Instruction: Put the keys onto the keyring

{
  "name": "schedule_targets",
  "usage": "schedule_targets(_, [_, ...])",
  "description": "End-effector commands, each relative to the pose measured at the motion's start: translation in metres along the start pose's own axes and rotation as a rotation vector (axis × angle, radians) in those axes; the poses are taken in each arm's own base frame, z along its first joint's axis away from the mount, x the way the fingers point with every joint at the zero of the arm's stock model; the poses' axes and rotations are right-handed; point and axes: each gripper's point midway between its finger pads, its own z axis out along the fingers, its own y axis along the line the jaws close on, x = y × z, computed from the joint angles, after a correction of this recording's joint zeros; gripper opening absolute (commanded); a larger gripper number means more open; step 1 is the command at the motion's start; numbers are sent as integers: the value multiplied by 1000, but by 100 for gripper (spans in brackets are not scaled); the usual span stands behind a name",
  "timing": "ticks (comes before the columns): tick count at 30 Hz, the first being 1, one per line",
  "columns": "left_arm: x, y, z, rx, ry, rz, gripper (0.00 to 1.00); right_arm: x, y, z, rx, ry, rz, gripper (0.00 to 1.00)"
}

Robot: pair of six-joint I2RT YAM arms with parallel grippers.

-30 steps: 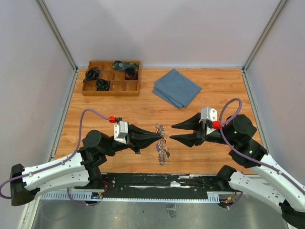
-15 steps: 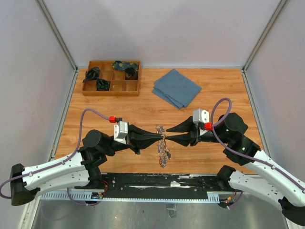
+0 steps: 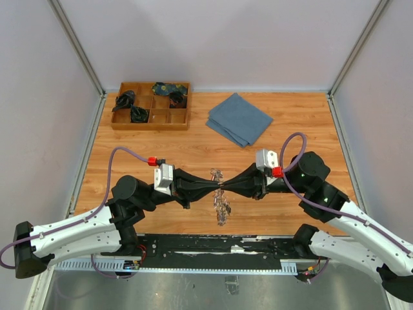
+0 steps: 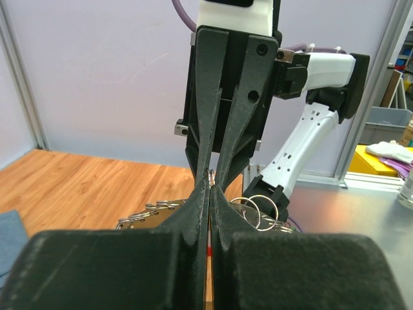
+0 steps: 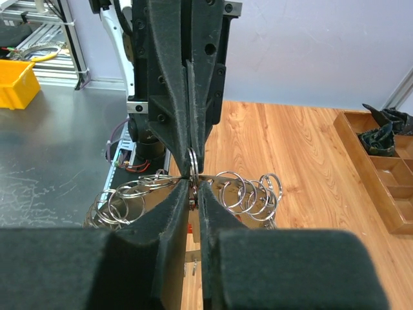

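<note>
The keyring point(image 3: 220, 196) hangs as a silvery bunch of keys and small rings between my two grippers at the middle front of the table. My left gripper point(image 3: 219, 186) is shut on it from the left. My right gripper point(image 3: 224, 187) comes from the right, tip to tip with the left, and is shut on a key's small ring. In the left wrist view the left gripper point(image 4: 211, 185) is closed, with rings point(image 4: 259, 202) beside it. In the right wrist view the right gripper point(image 5: 194, 186) pinches a small ring on the keyring wire point(image 5: 248, 188). No loose keys show.
A wooden compartment tray point(image 3: 150, 120) with dark items stands at the back left and also shows in the right wrist view point(image 5: 381, 194). A folded blue cloth point(image 3: 239, 119) lies at the back centre. A black rail point(image 3: 213, 244) runs along the table's front edge.
My right gripper has moved left a little, closing from partly open, and now meets the left gripper's tips at the keyring. The left gripper has stayed put.
</note>
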Motion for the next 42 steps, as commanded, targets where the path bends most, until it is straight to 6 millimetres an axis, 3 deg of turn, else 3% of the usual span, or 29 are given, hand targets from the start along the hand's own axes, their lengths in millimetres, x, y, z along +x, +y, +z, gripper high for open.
schedule_targets(1, [-42, -4, 5, 15, -120, 37, 0, -13, 10, 1, -50, -29, -44, 7])
schedule_targets(3, [-41, -3, 4, 10, -119, 34, 0, -18, 11, -1, -49, -21, -50, 0])
schedule_targets(6, [-38, -2, 4, 1, -109, 31, 2, -20, 8, -6, -30, 48, -46, 0])
schedule_targets(12, [-31, 3, 1, -24, -71, 31, 31, 1, 5, -27, -15, 355, 19, 0])
schedule_targets(18, [-19, 13, 3, -72, -8, 39, 40, 8, 3, -52, -18, 635, 67, 0])
schedule_targets(22, [-10, 18, 10, -82, 44, 45, 45, 18, 3, -58, -15, 787, 57, 0])
schedule_targets(27, [5, 13, 19, -29, 94, 38, 48, 21, 6, -55, -16, 872, 73, 0])
schedule_targets(42, [27, -2, 29, 85, 183, 21, 41, 16, 7, -46, -27, 836, 61, 0])
